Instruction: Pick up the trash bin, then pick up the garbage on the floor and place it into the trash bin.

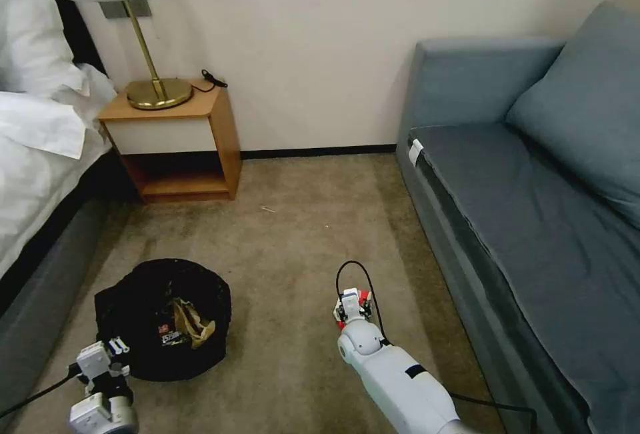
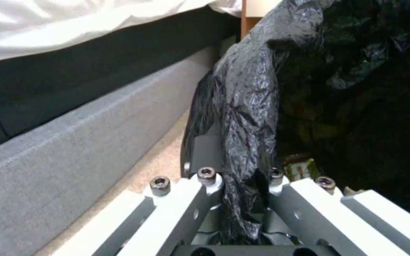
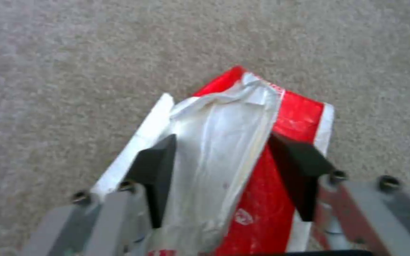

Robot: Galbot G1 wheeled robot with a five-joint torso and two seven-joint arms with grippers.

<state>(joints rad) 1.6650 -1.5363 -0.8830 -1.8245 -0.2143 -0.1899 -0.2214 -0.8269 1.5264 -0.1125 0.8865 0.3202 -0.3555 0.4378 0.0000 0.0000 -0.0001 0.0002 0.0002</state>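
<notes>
The trash bin (image 1: 133, 297), lined with a crinkled black bag (image 2: 252, 89), sits low at the left on the carpet beside the bed base. My left gripper (image 1: 117, 349) is at its near rim, shut on the bag-covered edge (image 2: 243, 170). Inside the bin lie a gold-brown wrapper (image 1: 190, 324) and a piece with a green label (image 2: 302, 167). To the right of the bin, my right gripper (image 1: 353, 305) is low over the carpet. Its dark fingers (image 3: 155, 167) are closing on a red-and-white wrapper (image 3: 300, 113).
A bed with white linen (image 1: 33, 134) runs along the left, and its grey base (image 2: 72, 142) is close to the bin. A wooden nightstand (image 1: 180, 141) with a brass lamp (image 1: 157, 91) stands at the back. A blue-grey sofa (image 1: 533, 221) lines the right. Open carpet (image 1: 300, 221) lies between them.
</notes>
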